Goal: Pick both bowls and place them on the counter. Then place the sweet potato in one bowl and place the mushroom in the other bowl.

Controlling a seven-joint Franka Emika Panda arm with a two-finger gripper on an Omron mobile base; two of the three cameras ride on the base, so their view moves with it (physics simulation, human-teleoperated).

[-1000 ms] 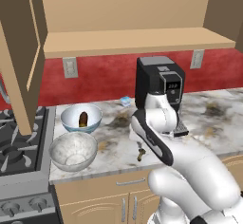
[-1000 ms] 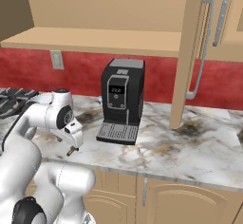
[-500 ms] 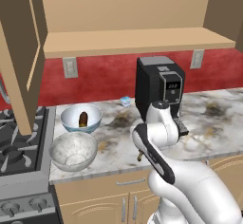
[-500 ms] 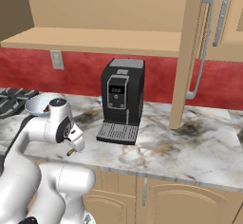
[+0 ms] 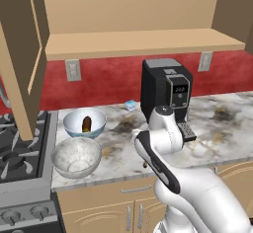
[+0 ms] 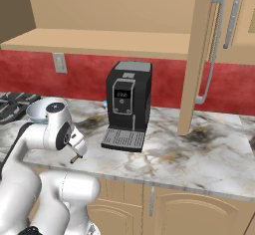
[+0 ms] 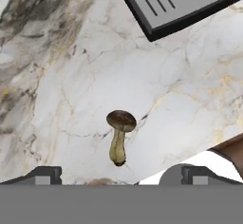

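The jaws stand wide apart and hold nothing. In the left base view, the blue bowl (image 5: 84, 122) sits on the counter (image 5: 222, 123) with the sweet potato (image 5: 86, 124) inside; the grey bowl (image 5: 76, 156) rests just in front of it, near the stove (image 5: 20, 153). In the right base view, the arm bends low to the left of the coffee machine (image 6: 127, 104). In the hand view, the mushroom (image 7: 119, 135) lies on the marble ahead of the fingertips (image 7: 45, 174), below the drip tray (image 7: 180, 2).
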